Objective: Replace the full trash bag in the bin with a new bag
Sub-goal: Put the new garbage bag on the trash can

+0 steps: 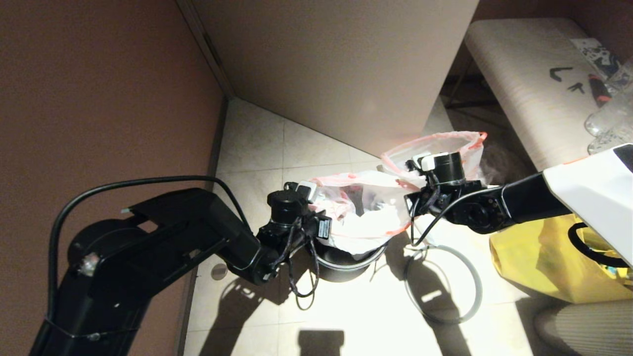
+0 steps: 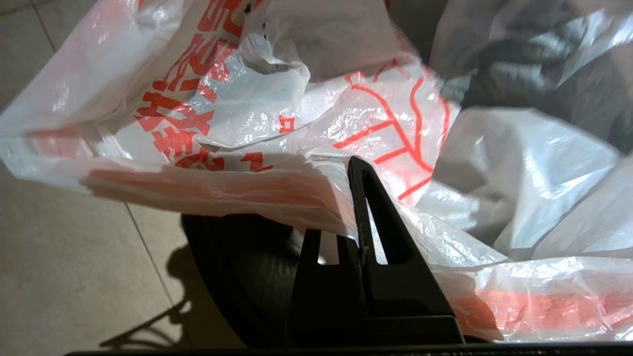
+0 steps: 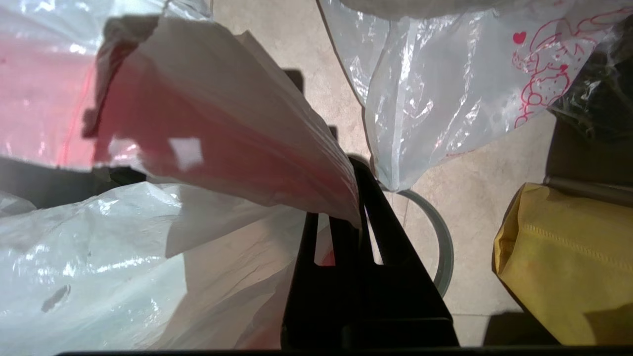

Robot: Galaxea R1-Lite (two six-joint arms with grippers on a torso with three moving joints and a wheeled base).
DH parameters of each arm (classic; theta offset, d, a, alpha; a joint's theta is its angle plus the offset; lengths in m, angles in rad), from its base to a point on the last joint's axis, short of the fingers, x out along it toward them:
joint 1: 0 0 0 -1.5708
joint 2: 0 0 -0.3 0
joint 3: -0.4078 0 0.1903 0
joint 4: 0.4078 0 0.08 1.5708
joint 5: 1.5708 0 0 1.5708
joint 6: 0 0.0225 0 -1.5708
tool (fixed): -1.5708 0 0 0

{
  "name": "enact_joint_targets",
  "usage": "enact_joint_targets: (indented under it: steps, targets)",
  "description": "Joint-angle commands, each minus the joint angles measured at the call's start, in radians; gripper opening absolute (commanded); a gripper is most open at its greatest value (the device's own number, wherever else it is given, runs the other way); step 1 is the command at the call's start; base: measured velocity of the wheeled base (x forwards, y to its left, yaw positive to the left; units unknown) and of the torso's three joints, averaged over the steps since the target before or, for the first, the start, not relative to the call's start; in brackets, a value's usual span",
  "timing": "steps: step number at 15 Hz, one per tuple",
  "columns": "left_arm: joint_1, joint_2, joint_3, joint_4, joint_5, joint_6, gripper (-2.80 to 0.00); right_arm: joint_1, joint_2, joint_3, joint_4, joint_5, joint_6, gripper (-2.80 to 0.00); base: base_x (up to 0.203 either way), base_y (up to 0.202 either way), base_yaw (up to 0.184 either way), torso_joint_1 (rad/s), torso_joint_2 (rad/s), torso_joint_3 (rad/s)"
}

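**Q:** What are your hands doing?

**A:** My left hand (image 2: 356,170) is pinched shut on the red-orange hem of the new bag (image 1: 368,220). It holds the side of the bag's mouth nearest my left arm, just above the rim of the bin (image 1: 346,262). My right hand (image 3: 357,170) is also closed on a bunched fold of the same hem, on the opposite side. The film stretches between the two hands, so the mouth hangs open.

**Q:** Where does the bag sit against the bin?

**A:** The slack white film droops down into the bin, a small round dark grey bin standing on the tiled floor (image 1: 257,143). Red printed characters show on the film next to my left hand. Through the film I see a dark grey shape besides its own folds.

**Q:** And the bin's rim?

**A:** The thin grey hoop (image 1: 479,287) lies flat on the floor just beside the bin, on my right.

**Q:** What else is around?

**A:** A yellow tote (image 1: 539,267) sits on the floor to the right of the hoop. Past my right hand there is another thin film bag (image 3: 420,99) with pink print, standing on the floor behind the hoop. Further right, a pale bench (image 1: 524,74) carries some clear bottles (image 1: 610,113) at the edge of my sight. I cannot tell whether they sit inside a bag.
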Motion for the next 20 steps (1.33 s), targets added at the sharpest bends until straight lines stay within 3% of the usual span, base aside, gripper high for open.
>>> enact_joint_targets:
  steps: [1,5,9,11,16,20]
  targets:
    - [0.004,0.051,0.021,-0.012,0.003,0.008,-2.8,0.007,0.027,0.015,-0.006,-0.001,0.002,-2.8,0.0,0.0,0.0,0.0,0.0,0.0]
    - [0.057,0.041,0.216,-0.205,0.002,0.073,-2.8,0.049,0.049,0.076,-0.055,-0.006,0.042,-2.8,0.0,0.0,0.0,0.0,0.0,0.0]
    - [0.059,-0.023,0.433,-0.384,-0.004,0.085,-2.8,0.056,0.045,0.196,-0.135,-0.01,0.054,-2.8,0.0,0.0,0.0,0.0,0.0,0.0]
    - [0.056,0.021,0.471,-0.46,-0.004,0.088,-2.8,0.057,0.054,0.234,-0.171,-0.011,0.054,-2.8,0.0,0.0,0.0,0.0,0.0,0.0]
    - [0.071,0.065,0.491,-0.489,-0.004,0.096,-2.8,0.074,0.114,0.227,-0.176,-0.011,0.054,-2.8,0.0,0.0,0.0,0.0,0.0,0.0]
    - [0.092,0.027,0.539,-0.487,-0.06,0.097,-2.8,0.075,0.103,0.251,-0.174,-0.016,0.075,-2.8,0.0,0.0,0.0,0.0,0.0,0.0]
